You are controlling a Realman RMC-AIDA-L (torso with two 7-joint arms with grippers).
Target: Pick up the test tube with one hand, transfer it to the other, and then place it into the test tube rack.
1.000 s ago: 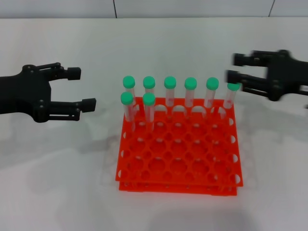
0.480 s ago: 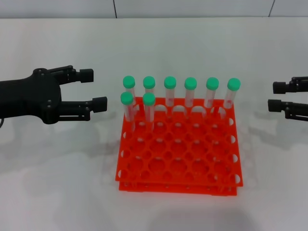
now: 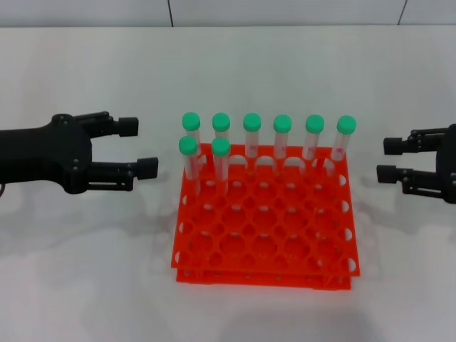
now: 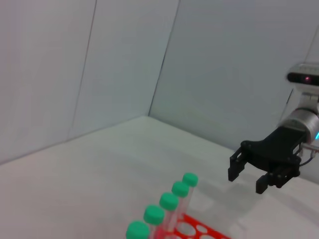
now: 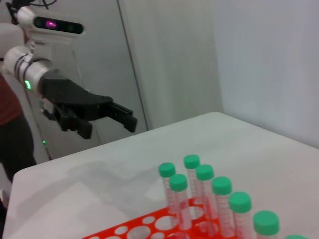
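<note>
The orange-red test tube rack point(image 3: 263, 274) stands mid-table. Several clear test tubes with green caps stand upright in its back two rows; the back right one point(image 3: 345, 137) is nearest my right gripper. My left gripper point(image 3: 139, 147) is open and empty, level with the tubes to the left of the rack. My right gripper point(image 3: 387, 159) is open and empty, to the right of the rack and apart from it. The left wrist view shows the right gripper point(image 4: 247, 180) beyond the tube caps point(image 4: 169, 201). The right wrist view shows the left gripper point(image 5: 108, 124) beyond the tubes point(image 5: 178, 195).
The white table point(image 3: 85, 249) surrounds the rack. The rack's front rows of holes point(image 3: 263, 246) hold nothing. A grey wall edge point(image 3: 285, 11) runs along the back. No loose tube lies on the table in view.
My right gripper drew back to the right from the back right tube, then came a little back toward the rack. My left gripper moved right, toward the rack.
</note>
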